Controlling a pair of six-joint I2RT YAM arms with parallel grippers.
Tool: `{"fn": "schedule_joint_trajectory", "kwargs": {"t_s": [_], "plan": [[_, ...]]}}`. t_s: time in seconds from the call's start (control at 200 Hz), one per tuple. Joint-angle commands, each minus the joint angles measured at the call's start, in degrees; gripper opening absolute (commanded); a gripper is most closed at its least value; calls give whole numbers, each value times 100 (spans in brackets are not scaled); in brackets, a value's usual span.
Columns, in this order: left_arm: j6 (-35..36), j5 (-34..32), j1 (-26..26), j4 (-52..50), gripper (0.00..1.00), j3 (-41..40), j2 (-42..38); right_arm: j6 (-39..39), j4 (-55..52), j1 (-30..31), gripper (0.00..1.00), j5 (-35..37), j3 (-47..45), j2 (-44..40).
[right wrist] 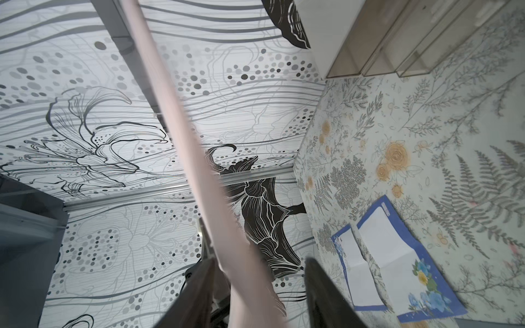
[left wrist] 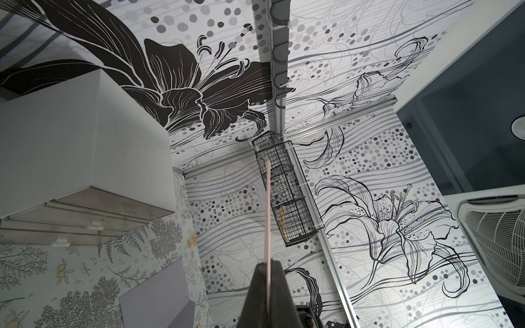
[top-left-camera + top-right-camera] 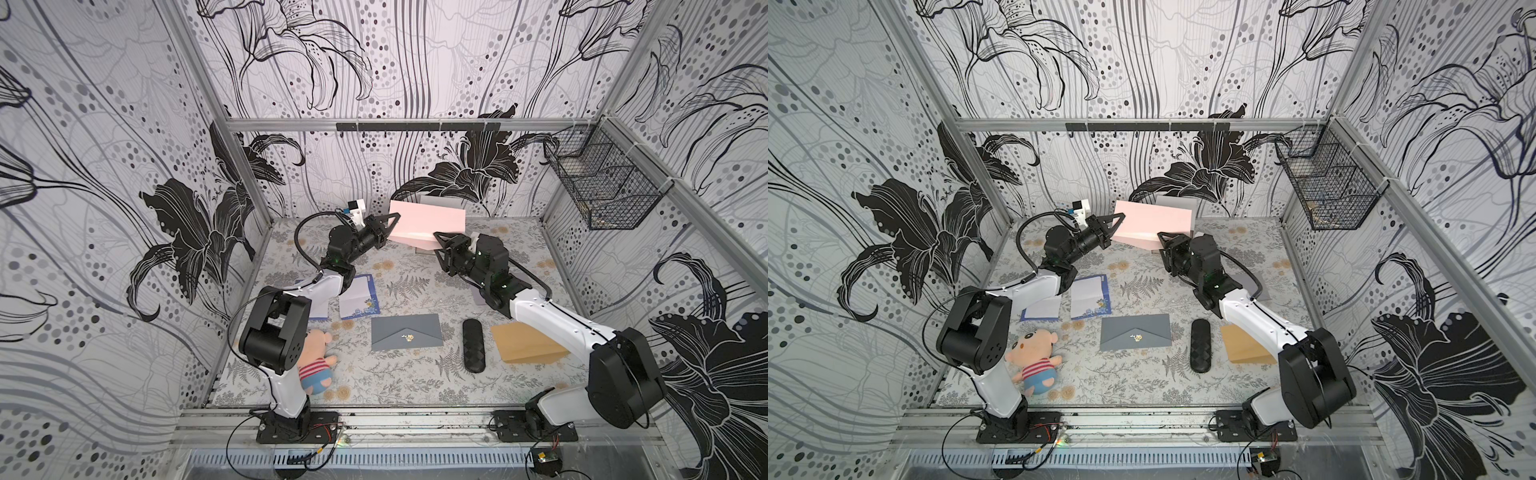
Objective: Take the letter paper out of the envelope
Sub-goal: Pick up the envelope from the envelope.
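**Flowery counter, pink envelope held high**

The pink envelope is pinched tight by the left tool, up near the back wall, to be kept still. The right tool is set with jaws parted around its lower corner. No letter paper is seen.

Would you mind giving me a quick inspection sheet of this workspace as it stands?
Surface: floral mat, flat.
Job's things: pink envelope held in the air at the back; no letter showing.
Clutter: grey envelope, brown envelope partly under the right arm, blue-edged sheets, doll, black case, all on the mat.
Grippers: left gripper shut on the pink envelope's edge; right gripper open, jaws around its lower corner.
Cables: loop by the left gripper; loose wires at the bases.
Surroundings: patterned walls; wire basket on the right one; hook rail on the back one.
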Motion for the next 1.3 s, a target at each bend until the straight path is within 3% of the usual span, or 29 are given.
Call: {"fn": "schedule_joint_trajectory", "kwargs": {"t_s": [0.0, 0.095, 0.185, 0.35, 0.486, 0.661, 0.801, 0.971, 1.206, 1.296], "plan": [[-55, -136, -46, 277, 0, -59, 25, -113, 273, 20, 35, 83, 218, 10], [-91, -81, -50, 230, 0, -90, 18, -454, -207, 12, 0, 103, 364, -124], [-41, 75, -30, 68, 31, -123, -14, -1124, -1049, -69, 0, -105, 756, -227], [654, 687, 381, -1494, 51, 162, -107, -3467, -3297, -588, 0, -1258, 1982, -112], [2198, 1294, 763, -3543, 58, 911, -73, -5600, -5132, -963, 0, -2650, 3128, 384], [4422, 2312, 814, -6116, 58, 2194, 353, -7286, -6884, -1201, 0, -4733, 4160, 1398], [4898, 3050, 825, -6220, 57, 2088, 304, -7529, -7061, -1210, 0, -5475, 4255, 1761], [4810, 3813, 786, -5856, 61, 1779, 155, -7567, -7067, -1189, 0, -5827, 3938, 1924], [5696, 3865, 616, -6803, 63, 1645, -20, -7800, -6977, -831, 0, -6218, 3730, 2052], [5731, 4036, 560, -6889, 63, 1619, -32, -7897, -7005, -753, 0, -6245, 3750, 2115]]}}
